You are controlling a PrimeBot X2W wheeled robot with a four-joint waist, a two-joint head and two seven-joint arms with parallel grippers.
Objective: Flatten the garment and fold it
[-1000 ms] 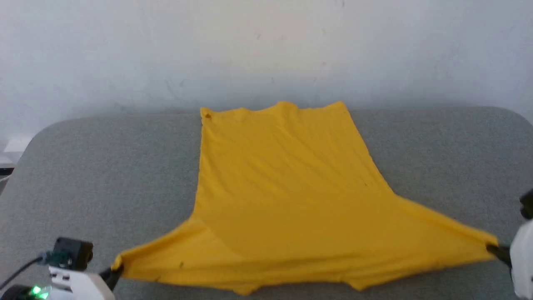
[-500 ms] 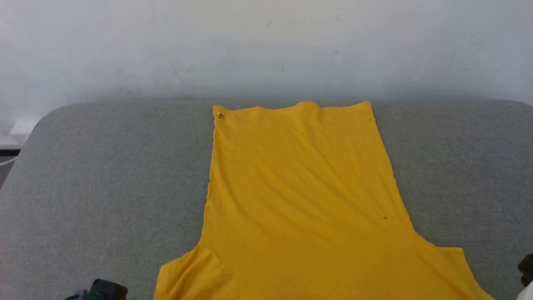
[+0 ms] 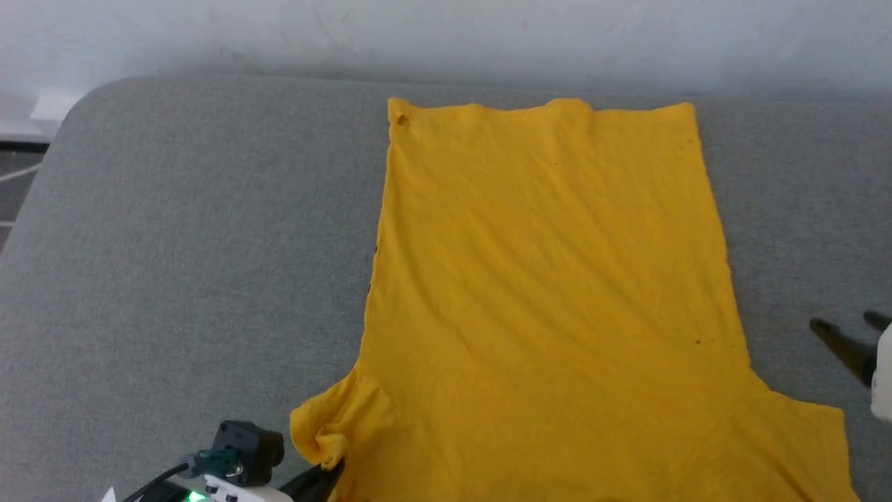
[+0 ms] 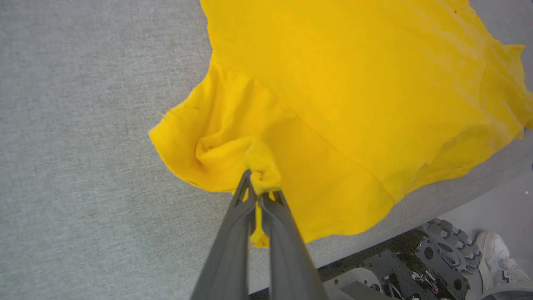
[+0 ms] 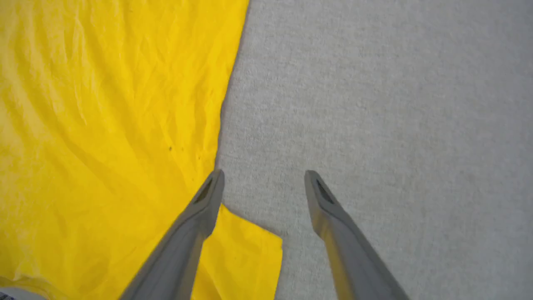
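The garment (image 3: 550, 279), a mustard-yellow T-shirt, lies spread on the grey table with its plain side up; its hem is at the far edge and its sleeves are near me. My left gripper (image 3: 333, 471) is shut on the bunched left sleeve (image 4: 233, 150), which is crumpled around the fingertips (image 4: 260, 187). My right gripper (image 3: 843, 324) hovers open above bare table, right of the shirt's side edge. In the right wrist view its fingers (image 5: 208, 196) stand wide apart with nothing between them, and the right sleeve (image 5: 245, 250) lies flat below them.
The grey padded table (image 3: 174, 244) has free room on both sides of the shirt. A pale wall (image 3: 446, 28) stands behind it. In the left wrist view the robot's base (image 4: 395, 271) and a person's white shoe (image 4: 495, 254) show beyond the table's near edge.
My right gripper has let go of the right sleeve and opened; the sleeve now lies flat. The left sleeve has slackened and bunched at my left gripper. The head camera has tilted down.
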